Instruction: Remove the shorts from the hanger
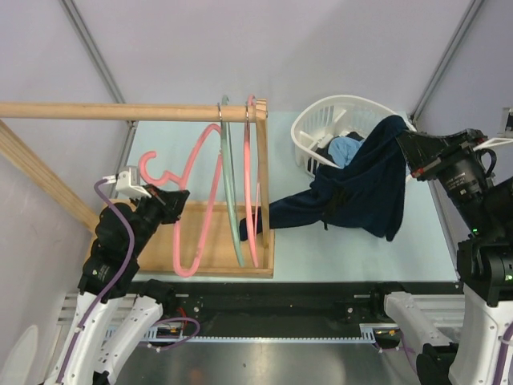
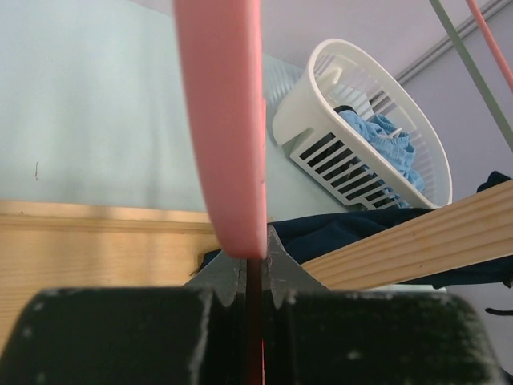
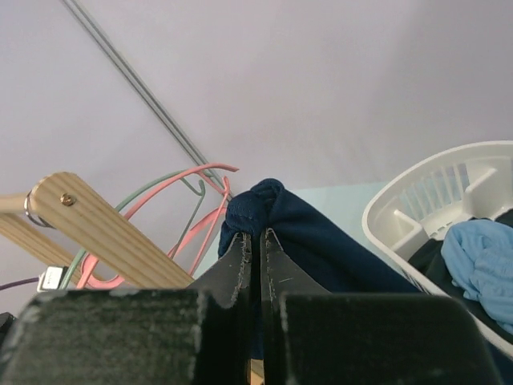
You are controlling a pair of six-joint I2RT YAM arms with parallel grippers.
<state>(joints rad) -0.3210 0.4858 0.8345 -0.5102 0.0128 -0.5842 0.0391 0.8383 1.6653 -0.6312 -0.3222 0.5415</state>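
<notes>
— What do the shorts look like from where you sit?
— The pair I'm holding is the navy shorts: dark, soft and limp. They stretch from the upper right of the top view down to the centre of the table, and part of them is hanging in front of the white basket. My right claw is pinched tight on one end of them.
— And your left?
— My left claw is clamped on a pink hanger at the left of the frame, with its hook off the wooden rail.
— Count for me.
— Three hangers: two pink, one green. The green one and the other pink one hang on the rail. For shorts, there's the navy pair and one light blue pair in the basket. There's also some dark cloth beside that pair which I can't make out. One basket
</notes>
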